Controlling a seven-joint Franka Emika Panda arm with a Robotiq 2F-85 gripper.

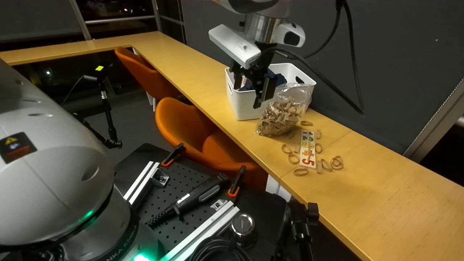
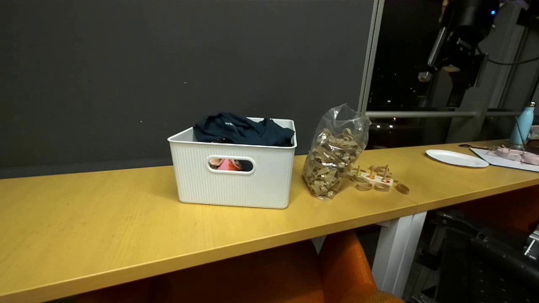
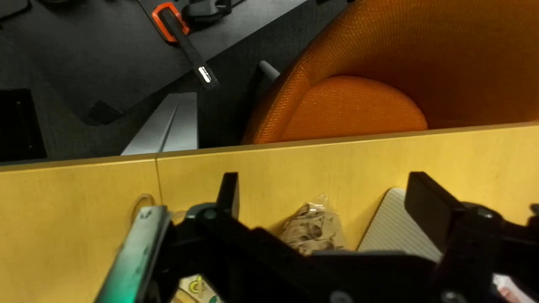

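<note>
Gripper [image 3: 325, 195] moves thru the air w/ fingers [image 3: 229, 189] spread wide, nothing btwn them & no contact seen. Nearest thing is the clear bag [image 1: 281, 116] of tan loops: lower than the fingers & off to the side, visible thru the gap btwn them in wrist view, standing apart from them on the table [image 3: 294, 168]. White basket [image 2: 233, 189] is just beside the bag, below the finger at right in wrist view, w/ dark cloth [image 2: 242, 130] in it. Number board [image 1: 308, 149] lies lower, past the finger at left there, loose loops [image 1: 301, 172] scattered round it; can't tell if any sits on a peg. Step, as I judge it: free move thru the air, well to the side of the bag, pre-contact. Closing on the bag wd call for moving sideways to it first, then down, one finger each side of its slack top, w/o knocking the basket rim; thin plastic prob. crumples. Writing: board has digits 1–5 in diff. colours; arm base [image 1: 121, 244], well apart from the fingers, shows "NKA EMIKA", start out of sight. Warning label [image 1: 16, 146] on the arm has a yellow triangle, no legible text; cloth's white print too small to read.
</note>
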